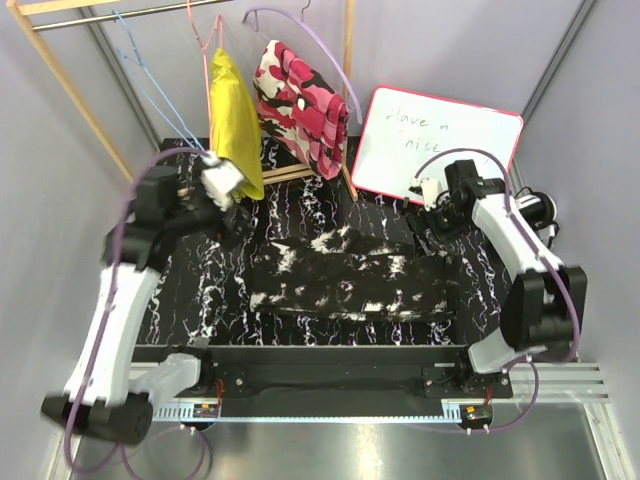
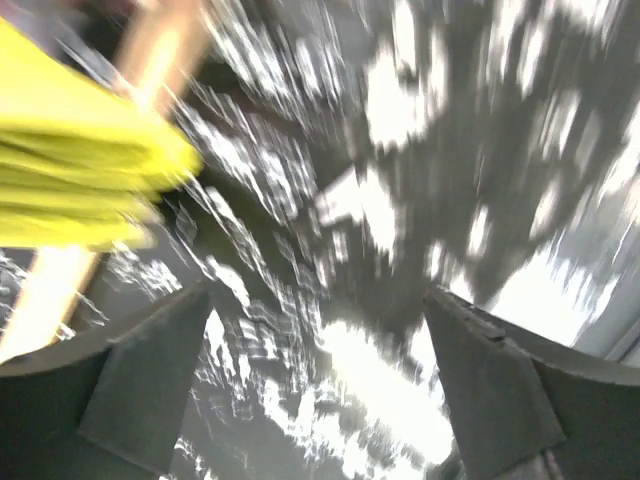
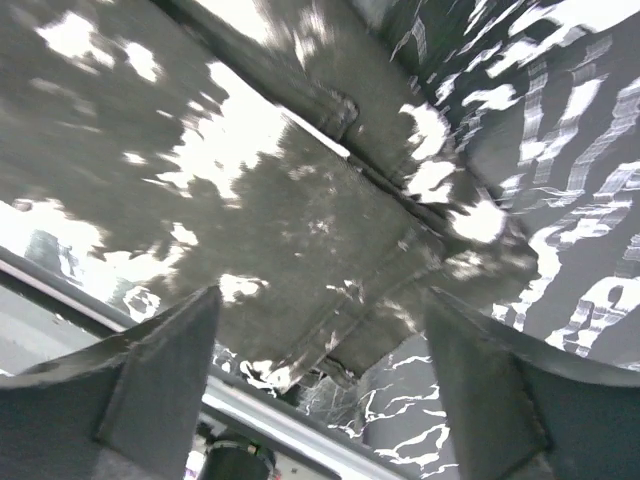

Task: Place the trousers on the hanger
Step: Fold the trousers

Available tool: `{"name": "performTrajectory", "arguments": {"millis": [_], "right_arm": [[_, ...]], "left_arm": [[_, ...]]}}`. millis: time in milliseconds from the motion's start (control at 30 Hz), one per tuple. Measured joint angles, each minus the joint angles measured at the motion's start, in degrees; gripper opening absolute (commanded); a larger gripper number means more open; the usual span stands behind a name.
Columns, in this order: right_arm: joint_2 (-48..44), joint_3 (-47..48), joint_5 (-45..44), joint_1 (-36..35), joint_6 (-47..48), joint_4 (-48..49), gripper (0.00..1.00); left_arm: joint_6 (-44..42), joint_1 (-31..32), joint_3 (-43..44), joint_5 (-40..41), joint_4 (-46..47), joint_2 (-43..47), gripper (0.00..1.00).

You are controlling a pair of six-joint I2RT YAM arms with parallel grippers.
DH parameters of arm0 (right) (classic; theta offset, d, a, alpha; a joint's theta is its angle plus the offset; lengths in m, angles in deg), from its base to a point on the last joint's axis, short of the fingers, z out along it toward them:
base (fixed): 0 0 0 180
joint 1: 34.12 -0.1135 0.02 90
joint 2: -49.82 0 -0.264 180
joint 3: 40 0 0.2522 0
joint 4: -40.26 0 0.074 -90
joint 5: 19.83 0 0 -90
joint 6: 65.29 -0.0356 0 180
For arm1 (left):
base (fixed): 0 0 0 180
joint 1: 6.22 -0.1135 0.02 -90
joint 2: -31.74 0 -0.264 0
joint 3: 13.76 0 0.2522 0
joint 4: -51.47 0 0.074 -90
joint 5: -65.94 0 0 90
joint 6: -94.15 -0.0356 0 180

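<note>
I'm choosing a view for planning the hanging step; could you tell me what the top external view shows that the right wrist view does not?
Only top external: the hanger, a yellow garment and a pink camouflage garment on the rack, the whiteboard, both arms. Only right wrist: a close view of a seamed edge of the trousers. Both: the right gripper, open, and the trousers lying flat on the black veined tabletop.

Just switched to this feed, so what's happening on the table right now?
The black fabric trousers with white blotches lie folded flat on the black white-veined tabletop, held by neither arm. The left gripper and right gripper are both open, near its far corners. The thin light-blue wire hanger hangs from the metal rail at far left, empty.
</note>
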Motion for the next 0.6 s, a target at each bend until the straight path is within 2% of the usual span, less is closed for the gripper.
{"name": "performTrajectory", "arguments": {"millis": [133, 233, 433, 567, 600], "right_arm": [[-8.41, 2.10, 0.79, 0.00, -2.45, 0.02, 1.00], [-11.58, 4.15, 2.10, 0.00, -5.35, 0.07, 1.00], [-12.76, 6.29, 5.99, 0.00, -12.33, 0.09, 1.00], [-12.76, 6.29, 8.17, 0.00, -14.69, 0.09, 1.00], [-12.76, 6.29, 8.90, 0.00, -15.21, 0.09, 1.00]], "left_arm": [[18.73, -1.68, 5.73, 0.07, 10.43, 8.28, 0.99], [31.34, -3.76, 9.84, 4.39, 17.70, 9.44, 0.99], [49.64, -13.66, 17.53, 11.19, 26.93, 0.90, 0.97], [59.08, -21.46, 19.93, 9.20, 31.58, -6.80, 0.90], [61.72, -23.63, 19.65, 7.87, 32.96, -8.81, 0.86]]}}
